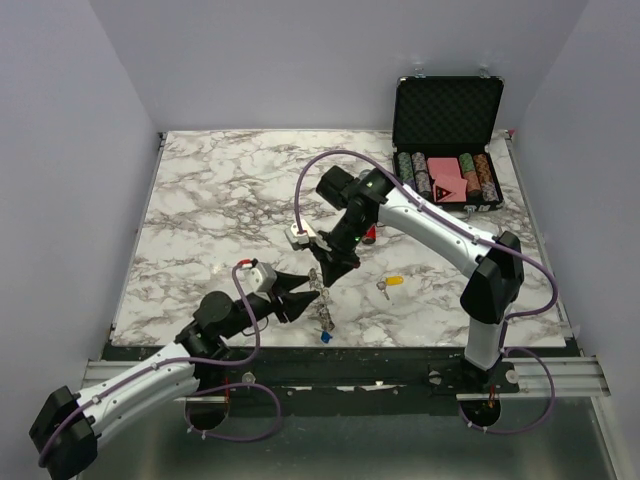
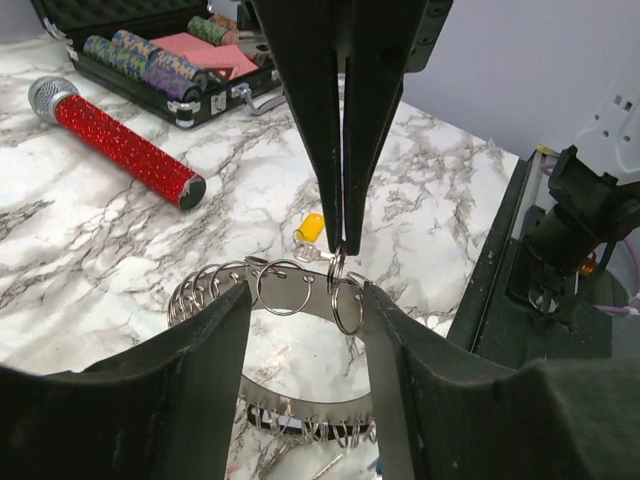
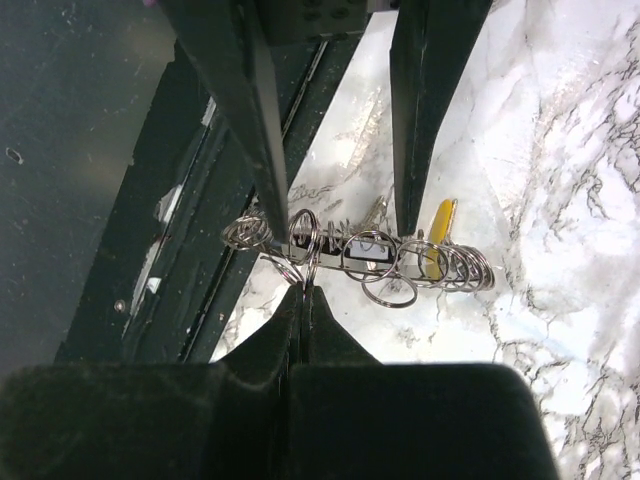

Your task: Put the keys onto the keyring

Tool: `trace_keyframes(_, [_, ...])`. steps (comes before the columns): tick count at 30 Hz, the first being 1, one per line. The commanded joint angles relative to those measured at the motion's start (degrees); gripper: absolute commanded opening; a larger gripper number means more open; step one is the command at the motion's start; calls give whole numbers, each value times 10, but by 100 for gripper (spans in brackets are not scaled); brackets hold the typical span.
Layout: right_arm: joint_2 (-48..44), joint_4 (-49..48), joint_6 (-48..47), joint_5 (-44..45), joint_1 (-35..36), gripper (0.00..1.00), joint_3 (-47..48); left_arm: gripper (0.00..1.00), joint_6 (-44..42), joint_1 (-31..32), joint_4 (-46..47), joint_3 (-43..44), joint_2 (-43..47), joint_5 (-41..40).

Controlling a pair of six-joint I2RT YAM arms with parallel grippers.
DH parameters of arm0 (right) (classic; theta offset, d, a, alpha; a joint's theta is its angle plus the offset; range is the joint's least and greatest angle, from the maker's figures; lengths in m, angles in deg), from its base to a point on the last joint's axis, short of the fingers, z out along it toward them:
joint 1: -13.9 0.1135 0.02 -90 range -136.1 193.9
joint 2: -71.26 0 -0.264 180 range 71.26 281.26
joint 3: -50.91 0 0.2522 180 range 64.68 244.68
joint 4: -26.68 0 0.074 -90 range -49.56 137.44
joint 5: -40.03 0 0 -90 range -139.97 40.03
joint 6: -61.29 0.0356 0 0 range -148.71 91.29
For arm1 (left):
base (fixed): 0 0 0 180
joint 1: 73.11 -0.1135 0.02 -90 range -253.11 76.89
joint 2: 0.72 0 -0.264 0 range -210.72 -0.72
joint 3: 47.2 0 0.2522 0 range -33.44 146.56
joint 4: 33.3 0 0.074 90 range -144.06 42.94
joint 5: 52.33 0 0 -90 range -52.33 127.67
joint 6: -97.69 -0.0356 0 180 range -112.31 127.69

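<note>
1. The left claw (image 2: 305, 292) has its jaws spread wide, its fingers apart at the keyring (image 2: 300, 315). It does not grip the ring, which hangs from the right claw.
2. The right claw (image 2: 338, 240) comes in from above at an angle with its jaws closed together. It pinches one small wire loop on the ring's far rim, and the tips of the two claws almost meet.
3. Just past the ring, beside the right claw's tips, a yellow-headed key (image 2: 312, 228) lies on the table (image 1: 200, 220). A blue-headed key (image 1: 325, 337) lies on the near side of the ring. That makes two loose keys.
4. Ahead and to the left of the left claw lies one red glittery cylinder (image 2: 120, 145) with a silver mesh cap, well apart from the ring.
5. Beyond it stands one open black case (image 2: 150, 75) holding rows of striped poker chips (image 1: 410, 168) and pink cards (image 1: 447, 175).
6. The table's front edge and the black base rail (image 1: 350, 365) run close on the left claw's right. Open marble lies ahead and to its left, reaching out to the walls.
</note>
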Motion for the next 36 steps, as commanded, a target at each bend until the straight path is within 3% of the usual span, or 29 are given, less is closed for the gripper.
trace_keyframes(1, [-1, 49, 7, 8, 6, 0, 18, 52, -24, -2, 37, 21, -36, 15])
trace_keyframes(4, [0, 48, 7, 6, 7, 0, 16, 45, -38, -2, 65, 21, -53, 18])
trace_keyframes(12, [-3, 48, 5, 4, 8, 0, 10, 43, -38, -4, 117, 2, -30, 24])
trace_keyframes(24, [-2, 48, 2, 2, 12, 0, 8, 41, -53, -12, 49, 8, 28, 53])
trace_keyframes(31, [-3, 49, 0, 0, 11, 0, 8, 38, 4, -11, 0, 10, 46, 61])
trace_keyframes(36, [-2, 48, -1, -2, 11, 0, 6, 38, 10, -11, -33, -2, 80, 9])
